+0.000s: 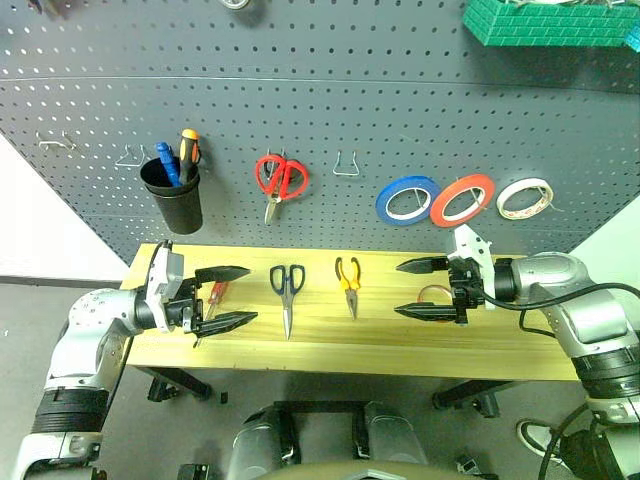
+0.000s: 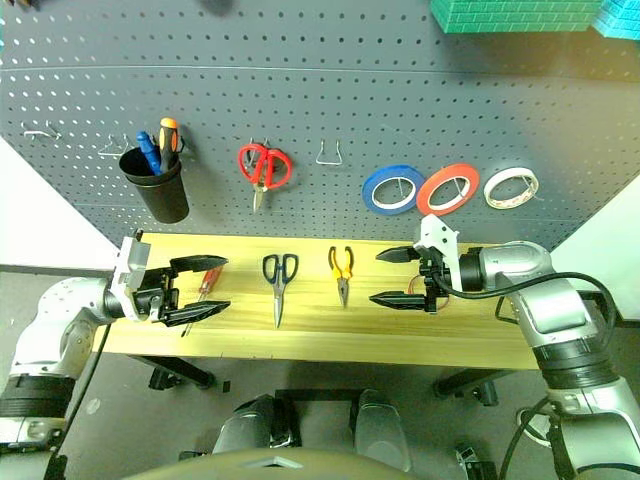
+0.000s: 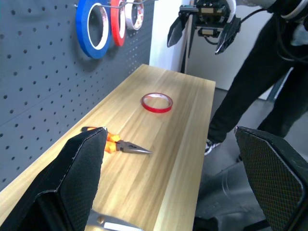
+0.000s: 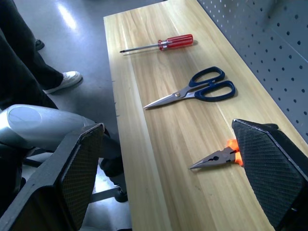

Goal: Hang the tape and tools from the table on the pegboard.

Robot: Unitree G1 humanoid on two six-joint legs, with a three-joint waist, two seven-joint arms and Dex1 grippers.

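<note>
So, head view: left gripper [image 1: 222,297] and right gripper [image 1: 423,289] both spread wide, empty, above the table [image 1: 400,352]. Scissors [image 1: 287,292] lie between screwdriver [image 1: 213,297] and pliers [image 1: 349,282]: rigid steel, likely slick, so pinch the handles. Left wrist view: tape [image 3: 156,102] beyond the pliers, probably light; grab its rim.

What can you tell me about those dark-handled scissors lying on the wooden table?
The dark blue-black-handled steel scissors lie flat and closed on the light yellow wooden tabletop. Their two oval handle loops point toward the dark grey pegboard, the shiny blades toward the front edge. They sit between the red-handled screwdriver and the orange-handled pliers, touching neither.
</note>
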